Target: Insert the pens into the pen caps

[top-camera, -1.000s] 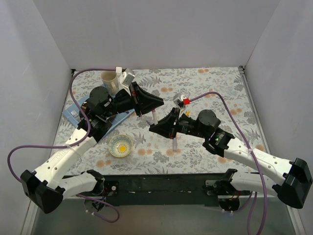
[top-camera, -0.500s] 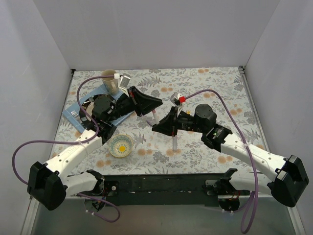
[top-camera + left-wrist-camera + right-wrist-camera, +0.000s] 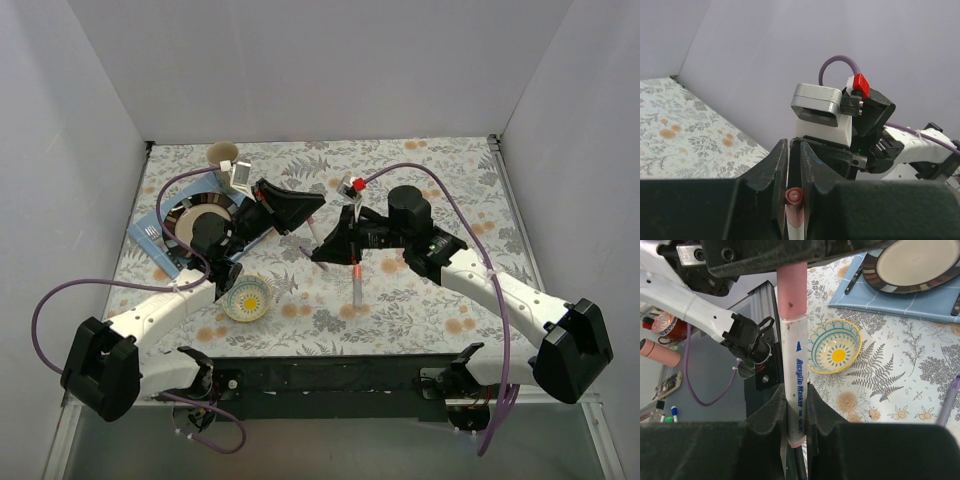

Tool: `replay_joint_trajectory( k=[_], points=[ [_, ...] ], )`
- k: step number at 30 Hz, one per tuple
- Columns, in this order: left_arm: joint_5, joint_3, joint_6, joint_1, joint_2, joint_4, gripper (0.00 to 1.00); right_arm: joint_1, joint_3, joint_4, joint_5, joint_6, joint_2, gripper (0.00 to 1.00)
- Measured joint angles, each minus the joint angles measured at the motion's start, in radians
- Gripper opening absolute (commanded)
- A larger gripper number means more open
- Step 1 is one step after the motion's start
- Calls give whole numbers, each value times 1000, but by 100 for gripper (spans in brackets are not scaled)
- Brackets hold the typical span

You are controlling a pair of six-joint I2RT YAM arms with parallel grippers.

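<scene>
A white pen (image 3: 794, 365) marked "Acrylic Marker" has a pink cap (image 3: 791, 290) on its far end. My right gripper (image 3: 796, 395) is shut on the pen's barrel. My left gripper (image 3: 793, 150) is shut on the pink cap (image 3: 794, 196), end-on between its jaws. In the top view the two grippers meet tip to tip above the table's middle, left gripper (image 3: 308, 213), right gripper (image 3: 326, 246), with the pen (image 3: 313, 232) between them. Another pen (image 3: 356, 284) with a reddish end lies on the table below the right gripper. A purple pen (image 3: 948, 401) lies on the cloth. No loose caps show.
A yellow-and-blue bowl (image 3: 247, 297) stands at the front left. A dark-rimmed plate (image 3: 200, 213) and cutlery lie on a blue mat (image 3: 148, 238) at the left. A beige cup (image 3: 221, 154) stands at the back left. Grey walls enclose the flowered cloth.
Both grippers kept their hold on the pen and cap. The right wrist moved back and left. The left arm's wrist swung, uncovering the plate.
</scene>
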Motion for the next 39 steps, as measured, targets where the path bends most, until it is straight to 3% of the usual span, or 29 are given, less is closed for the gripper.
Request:
replay_joint_trajectory(
  k=[6, 17, 26, 34, 39],
  points=[
    [-73, 4, 19, 3, 24, 22, 0, -18, 106, -122, -4, -16, 55, 1],
    [-143, 4, 66, 10, 79, 59, 0, -21, 254, -357, 118, -188, 123, 1],
    [-232, -99, -73, 18, 153, 307, 0, -69, 242, -281, -38, -57, 185, 1],
    [-258, -77, -81, 18, 167, 336, 0, -100, 242, -130, -188, 40, 241, 1],
    [-262, -39, -49, 18, 167, 272, 0, -115, 271, -145, -194, 0, 251, 1]
  ],
)
